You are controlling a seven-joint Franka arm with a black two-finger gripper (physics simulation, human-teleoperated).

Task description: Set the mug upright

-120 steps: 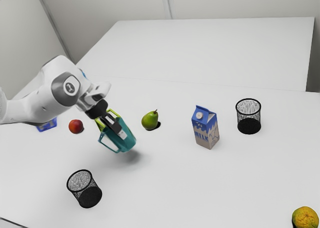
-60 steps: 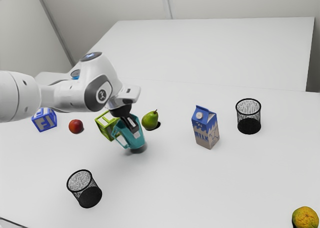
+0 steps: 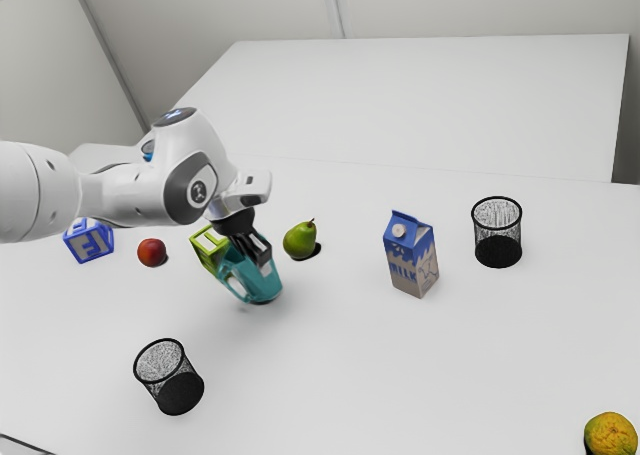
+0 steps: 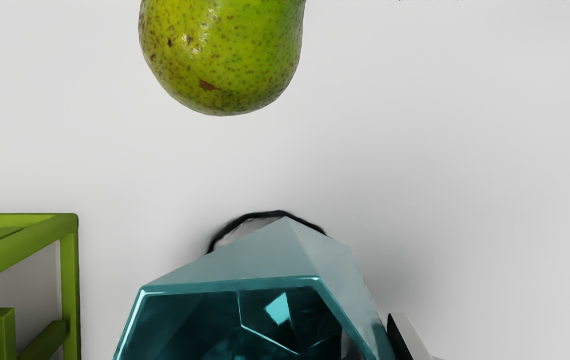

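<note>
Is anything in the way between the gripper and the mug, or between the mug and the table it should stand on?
Nothing visible is. The gripper is shut on the tilted mug, with nothing seen between mug and table. The green block and pear sit nearby, apart from it.

Item: carton [image 3: 412,255], marked "MILK" in blue capitals, which I read across the pale part of its front in the exterior view, below the blue upper section. Item: blue block [image 3: 89,241], pale characters on the face toward the camera; the first I read as "F", the second a narrow upright, "I" or "1", I cannot tell which. Item: arm [image 3: 190,180], a small dark round badge bearing a pale sign, too small for me to make out.
</note>
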